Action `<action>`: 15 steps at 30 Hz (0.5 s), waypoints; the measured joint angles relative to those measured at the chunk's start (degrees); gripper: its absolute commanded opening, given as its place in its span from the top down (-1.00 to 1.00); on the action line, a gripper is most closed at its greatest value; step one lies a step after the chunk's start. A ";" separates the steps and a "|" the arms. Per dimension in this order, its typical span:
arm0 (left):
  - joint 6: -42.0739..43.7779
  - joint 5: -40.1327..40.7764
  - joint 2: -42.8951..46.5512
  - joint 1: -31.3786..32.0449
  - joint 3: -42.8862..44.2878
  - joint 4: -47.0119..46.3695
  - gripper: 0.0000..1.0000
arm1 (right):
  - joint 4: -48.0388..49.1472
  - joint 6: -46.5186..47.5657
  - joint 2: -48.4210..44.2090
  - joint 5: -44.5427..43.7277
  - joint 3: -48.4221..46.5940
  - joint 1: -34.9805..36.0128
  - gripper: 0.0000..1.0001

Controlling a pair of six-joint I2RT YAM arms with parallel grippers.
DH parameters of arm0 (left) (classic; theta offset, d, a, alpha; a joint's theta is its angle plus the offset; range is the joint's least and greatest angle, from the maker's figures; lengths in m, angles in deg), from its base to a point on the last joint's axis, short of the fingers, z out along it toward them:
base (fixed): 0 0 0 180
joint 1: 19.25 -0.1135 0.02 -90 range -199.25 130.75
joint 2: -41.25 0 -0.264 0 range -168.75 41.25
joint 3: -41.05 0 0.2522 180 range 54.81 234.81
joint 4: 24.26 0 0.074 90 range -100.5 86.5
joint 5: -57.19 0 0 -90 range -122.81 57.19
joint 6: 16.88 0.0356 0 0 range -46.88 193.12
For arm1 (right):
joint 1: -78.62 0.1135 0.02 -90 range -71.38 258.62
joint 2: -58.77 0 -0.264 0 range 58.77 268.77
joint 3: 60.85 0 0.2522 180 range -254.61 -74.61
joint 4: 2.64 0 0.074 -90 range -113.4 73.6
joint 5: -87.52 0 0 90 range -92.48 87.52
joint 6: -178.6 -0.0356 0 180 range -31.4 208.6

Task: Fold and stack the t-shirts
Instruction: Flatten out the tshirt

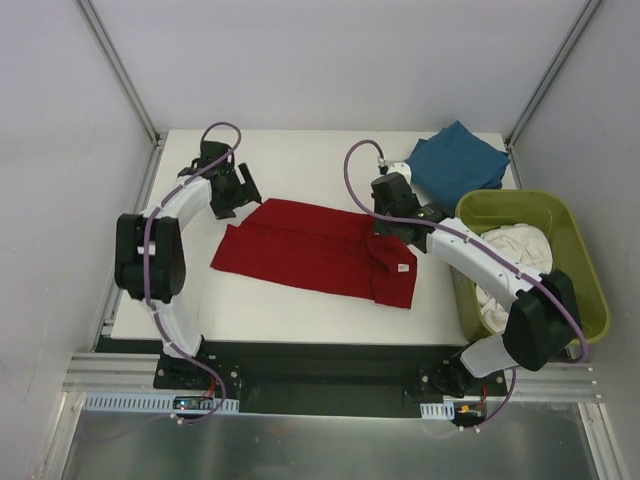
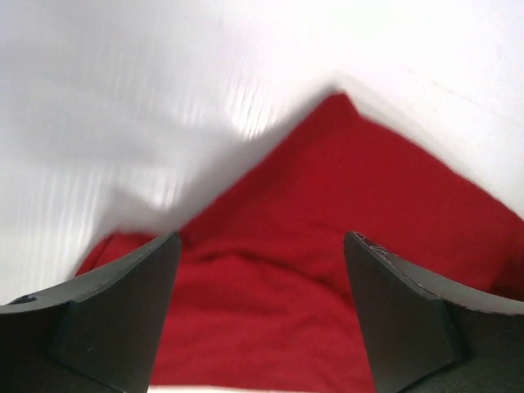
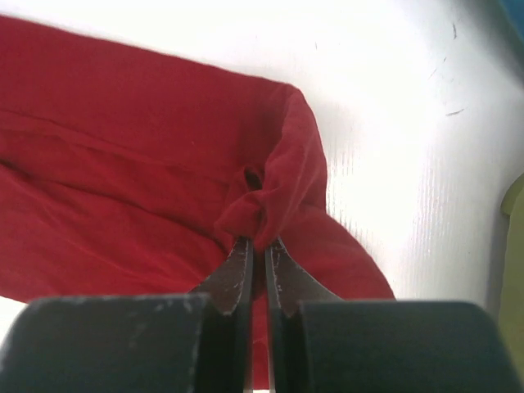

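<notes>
- Right fingers (image 3: 236, 274) are pressed together on a bunched fold of the red t-shirt (image 1: 320, 248), near its collar end. That pinch shows plainly in the right wrist view.
- Left fingers (image 2: 123, 311) stand spread wide with nothing between them. They hover over the shirt's far corner, at centre left of the overhead frame.
- On the surface (image 1: 300, 155) the red t-shirt lies across the middle of the frame as a long slanted band. I judge it partly folded, not finished, since its right end is rumpled.
- At the right edge of the frame sits an olive tub (image 1: 512, 200) with the white t-shirt (image 1: 515, 265) heaped loosely inside. That one looks untouched by any folding.
- In the upper right corner lies the teal t-shirt (image 1: 455, 160) as a flat, squarish packet, so it looks folded and set aside.
- By my reckoning one shirt is done, one is under way and one is waiting. Nothing is stacked, since the three lie well apart.
- A small white neck label (image 1: 402, 267) shows at the red shirt's lower right end.
- Much of the tub and white shirt is hidden behind the right arm, so I cannot tell what lies beneath.
- Blur in the left wrist view keeps me from telling how close those fingers are to the cloth.
- Where the red sleeves are tucked I cannot make out either.
</notes>
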 measured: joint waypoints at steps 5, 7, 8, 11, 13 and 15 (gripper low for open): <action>1.88 -0.50 -14.84 0.39 12.00 1.62 -0.36 | -0.59 0.15 0.02 0.26 0.98 -0.02 0.99; 2.84 -0.52 -19.08 0.98 15.80 2.51 0.12 | -0.59 0.24 0.02 0.22 0.98 0.00 0.99; 3.54 -0.42 -20.70 1.53 17.09 2.71 0.74 | -0.61 0.33 0.02 0.22 0.98 0.00 0.99; 4.81 0.50 -22.05 3.80 18.71 3.91 1.00 | -0.63 0.63 0.02 0.09 0.98 0.00 0.99; 5.88 0.90 -21.64 5.29 18.84 4.55 1.00 | -0.85 1.03 0.00 -0.02 0.96 0.00 0.99; 6.40 1.42 -20.33 6.40 18.56 5.49 1.00 | -1.33 1.55 -0.26 -0.24 0.96 -0.02 0.99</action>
